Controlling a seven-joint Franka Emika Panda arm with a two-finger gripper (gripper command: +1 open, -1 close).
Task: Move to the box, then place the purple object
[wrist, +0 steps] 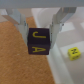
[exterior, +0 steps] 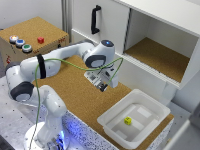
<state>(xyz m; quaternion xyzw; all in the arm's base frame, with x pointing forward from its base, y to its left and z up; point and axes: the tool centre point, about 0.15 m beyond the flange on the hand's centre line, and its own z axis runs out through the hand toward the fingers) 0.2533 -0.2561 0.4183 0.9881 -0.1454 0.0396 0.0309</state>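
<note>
Over the cork desk [exterior: 75, 95] | hand [wrist: 39, 36] clamped on purple cube [wrist: 37, 43] | white box [exterior: 150, 107] just right, yellow die [exterior: 128, 120] inside

Purple lettered cube [wrist: 38, 42] hangs beside white box [exterior: 154, 114].

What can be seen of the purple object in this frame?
The purple object is a small dark purple cube with yellow letters, a J and an A, on its visible faces. It looks like a hard lettered block. It is held upright in the end effector, one finger pressing each side, lifted clear of the cork surface. It hangs beside the white box, not yet over it.
</note>
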